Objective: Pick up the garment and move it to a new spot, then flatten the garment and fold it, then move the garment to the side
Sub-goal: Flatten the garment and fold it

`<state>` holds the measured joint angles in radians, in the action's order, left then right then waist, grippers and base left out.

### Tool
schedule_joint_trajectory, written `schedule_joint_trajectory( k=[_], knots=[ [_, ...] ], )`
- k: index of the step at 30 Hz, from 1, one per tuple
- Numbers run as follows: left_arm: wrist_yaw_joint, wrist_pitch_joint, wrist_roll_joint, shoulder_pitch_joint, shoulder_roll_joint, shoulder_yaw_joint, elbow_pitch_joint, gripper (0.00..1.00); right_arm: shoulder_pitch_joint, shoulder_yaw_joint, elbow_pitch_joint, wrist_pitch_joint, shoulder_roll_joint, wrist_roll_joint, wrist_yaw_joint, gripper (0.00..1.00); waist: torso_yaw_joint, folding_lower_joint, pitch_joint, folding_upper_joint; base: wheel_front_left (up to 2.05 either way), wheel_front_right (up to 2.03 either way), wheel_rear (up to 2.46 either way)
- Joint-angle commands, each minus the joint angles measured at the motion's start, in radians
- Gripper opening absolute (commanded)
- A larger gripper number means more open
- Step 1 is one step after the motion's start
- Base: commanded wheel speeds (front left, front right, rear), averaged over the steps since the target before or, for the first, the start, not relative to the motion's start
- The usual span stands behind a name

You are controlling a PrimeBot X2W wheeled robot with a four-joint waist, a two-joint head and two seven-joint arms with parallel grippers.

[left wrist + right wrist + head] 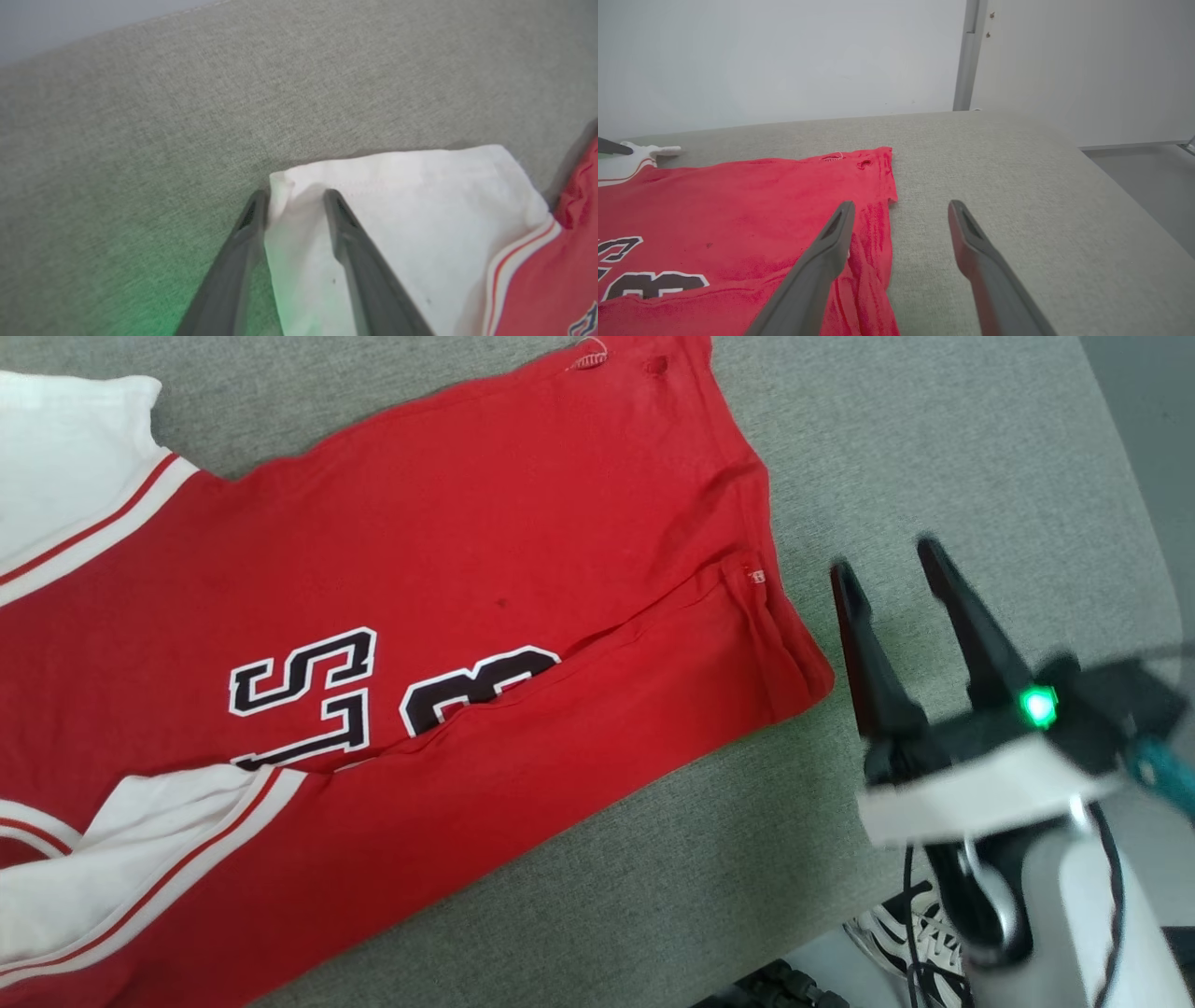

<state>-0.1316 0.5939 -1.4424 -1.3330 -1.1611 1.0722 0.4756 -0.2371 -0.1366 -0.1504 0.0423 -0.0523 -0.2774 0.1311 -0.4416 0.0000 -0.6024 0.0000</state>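
Observation:
The garment lies spread on the grey cushion, a red jersey with black-and-white lettering, white sleeves and striped trim. Its lower side is folded over the lettering. In the left wrist view my left gripper straddles the corner of a white sleeve. The fingers stand apart with sleeve fabric bunched between them. My right gripper is open and holds nothing, hovering just right of the garment's hem. Seen from the right wrist, the right gripper has its left finger over the hem of the garment.
The grey cushion runs on to the right of the garment and ends at an edge on the far right. A sneaker is on the floor below the front edge. A pale wall stands behind the cushion.

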Motion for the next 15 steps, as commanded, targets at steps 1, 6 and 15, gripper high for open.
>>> schedule_joint_trajectory(
  k=[1,6,15],
  knots=[
    [0.002,0.0,0.01,-0.01,0.007,0.011,-0.006,0.0,-0.055,-0.008,0.012,-0.047,0.003,0.012,-0.001,1.0,0.004,0.0,-0.005,0.0,0.0,0.0,0.0],
    [0.002,-0.015,0.016,-0.028,0.022,0.017,-0.016,0.0,-0.222,0.004,0.08,-0.215,0.002,0.006,-0.001,1.0,0.022,0.0,-0.017,0.0,0.0,0.0,0.0],
    [0.002,-0.064,0.031,-0.054,0.059,0.041,-0.071,0.0,-0.606,0.109,0.388,-0.535,0.002,0.014,-0.001,1.0,0.106,0.0,-0.057,0.0,0.0,0.0,0.0]
  ],
)
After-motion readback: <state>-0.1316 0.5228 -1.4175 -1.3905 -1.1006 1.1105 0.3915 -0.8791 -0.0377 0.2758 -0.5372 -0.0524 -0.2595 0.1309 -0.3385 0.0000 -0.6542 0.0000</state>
